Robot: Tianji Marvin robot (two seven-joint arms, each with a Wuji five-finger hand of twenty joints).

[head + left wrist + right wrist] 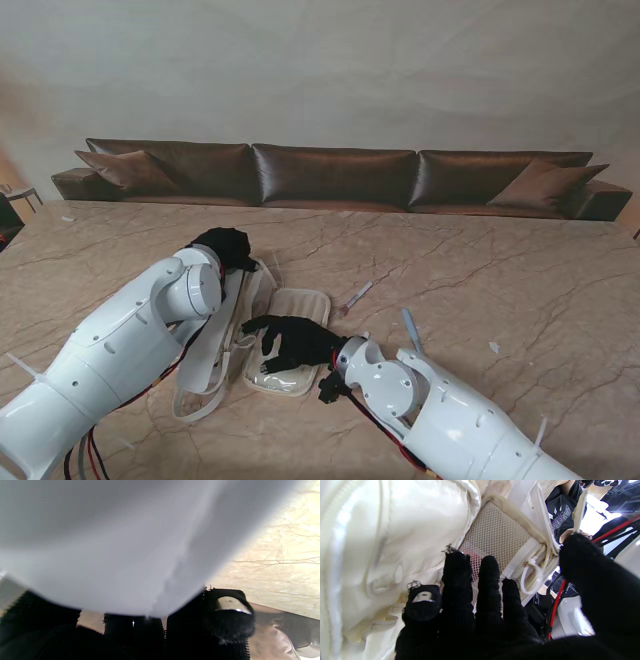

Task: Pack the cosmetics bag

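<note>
The cream cosmetics bag (pixel 298 305) lies unzipped on the marble table (pixel 500 270). Its left half (pixel 212 350) stands up on edge along my left arm. My black-gloved left hand (pixel 224 246) grips that half at its far end; in the left wrist view the white bag fabric (pixel 112 542) fills most of the picture over the fingers (pixel 180 635). My right hand (pixel 292 341) is held over the bag's other half, fingers spread. In the right wrist view those fingers (pixel 482 610) point at a mesh pocket (pixel 495 535) with something red behind it.
A thin tube (pixel 356 294) lies on the table just right of the bag, and another slim stick (pixel 411 330) lies near my right forearm. A small pale scrap (pixel 494 347) sits farther right. A brown sofa (pixel 330 175) runs along the table's far side.
</note>
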